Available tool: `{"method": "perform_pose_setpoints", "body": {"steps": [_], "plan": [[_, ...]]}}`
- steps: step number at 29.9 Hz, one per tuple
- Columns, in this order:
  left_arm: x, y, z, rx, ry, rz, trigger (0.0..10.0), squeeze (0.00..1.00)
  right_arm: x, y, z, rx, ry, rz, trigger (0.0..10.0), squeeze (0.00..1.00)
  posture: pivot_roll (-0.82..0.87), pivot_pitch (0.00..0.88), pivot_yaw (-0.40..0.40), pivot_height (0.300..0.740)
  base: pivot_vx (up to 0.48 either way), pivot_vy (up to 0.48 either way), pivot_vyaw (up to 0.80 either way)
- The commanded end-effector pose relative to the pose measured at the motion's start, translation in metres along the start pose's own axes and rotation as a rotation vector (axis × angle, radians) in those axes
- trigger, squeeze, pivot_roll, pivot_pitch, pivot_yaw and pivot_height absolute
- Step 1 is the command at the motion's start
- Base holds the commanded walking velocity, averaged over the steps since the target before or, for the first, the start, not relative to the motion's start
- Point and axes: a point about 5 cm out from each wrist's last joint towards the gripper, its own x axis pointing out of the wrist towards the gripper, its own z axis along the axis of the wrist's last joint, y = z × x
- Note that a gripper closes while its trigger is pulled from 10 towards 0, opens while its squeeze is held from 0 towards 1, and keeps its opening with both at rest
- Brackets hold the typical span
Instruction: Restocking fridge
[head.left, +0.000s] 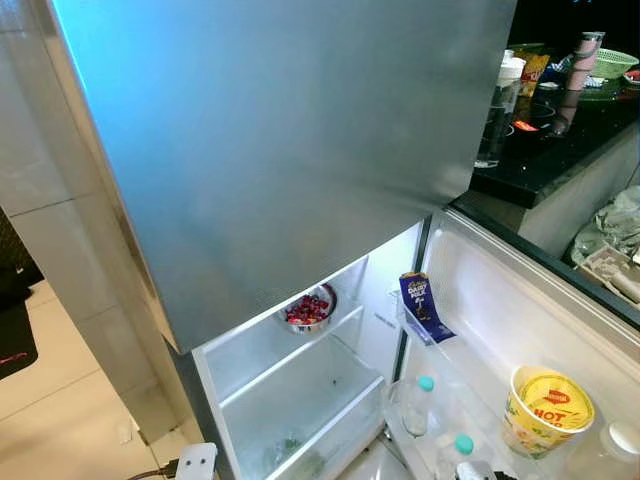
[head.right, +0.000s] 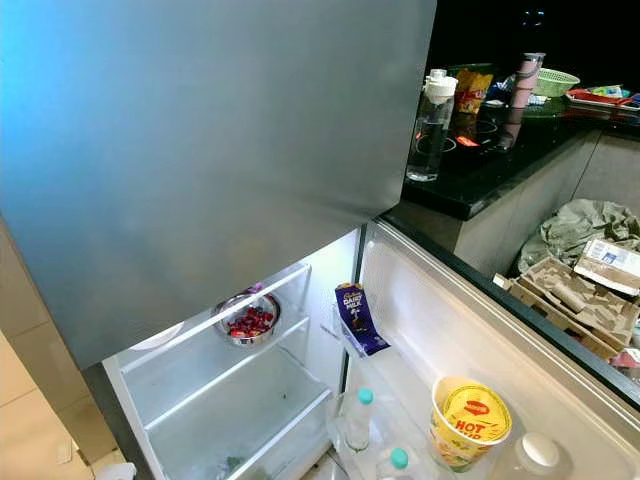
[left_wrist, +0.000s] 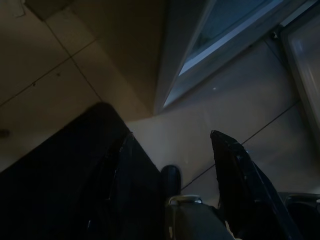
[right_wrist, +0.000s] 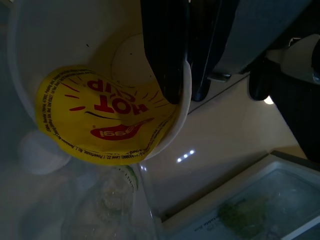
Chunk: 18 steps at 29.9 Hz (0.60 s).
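Fridge door (head.right: 520, 330), white-lined and swung fully open, carries the stock in its lower shelf: a yellow-lidded noodle cup (head.right: 468, 420), two clear bottles with teal caps (head.right: 360, 420), and a white-capped container (head.right: 540, 452) beside the cup. A blue chocolate packet (head.right: 358, 318) stands higher up in a door pocket. Inside the cabinet, a steel bowl of red fruit (head.right: 248, 322) sits on the glass shelf above a clear drawer.

The right gripper (right_wrist: 185, 90) appears in its wrist view with both black fingers close together at the rim of the cup; whether they grip it cannot be told. The left gripper (left_wrist: 172, 180) hangs over the floor tiles, fingers spread wide and empty.

Risk, as a judgement: the cup stands tight against the capped container and near the bottles. A sideways withdrawal could tip it or knock a bottle over. A finger catching the foil lid could tear it.
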Motion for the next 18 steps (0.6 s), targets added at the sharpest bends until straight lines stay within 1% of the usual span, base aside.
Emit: {"method": "perform_pose_setpoints", "body": {"steps": [1,6,9,18], "plan": [[-0.0016,0.0044,-0.0025,0.011,0.008,0.003,10.0,0.00,-0.0005,-0.0011,0.0000,-0.004,-0.007,-0.002,10.0,0.00,-0.01,0.065,0.009,0.740,0.000,-0.398,0.00],[-0.0013,0.0029,-0.0027,0.019,0.013,-0.002,10.0,0.00,-0.0006,-0.0015,-0.0002,-0.004,-0.008,-0.002,10.0,0.00,-0.01,0.065,0.009,0.740,0.000,-0.433,0.00],[-0.0010,0.0024,-0.0025,-0.010,0.011,0.005,10.0,0.00,-0.0006,-0.0020,0.0003,-0.004,-0.009,-0.003,10.0,0.00,-0.01,0.066,0.010,0.740,0.000,0.000,0.00],[-0.0010,0.0019,-0.0014,-0.004,0.006,-0.002,10.0,0.00,0.0002,-0.0011,0.0029,-0.009,-0.014,0.002,10.0,0.00,-0.01,0.067,0.009,0.740,0.000,0.000,0.00]]}}
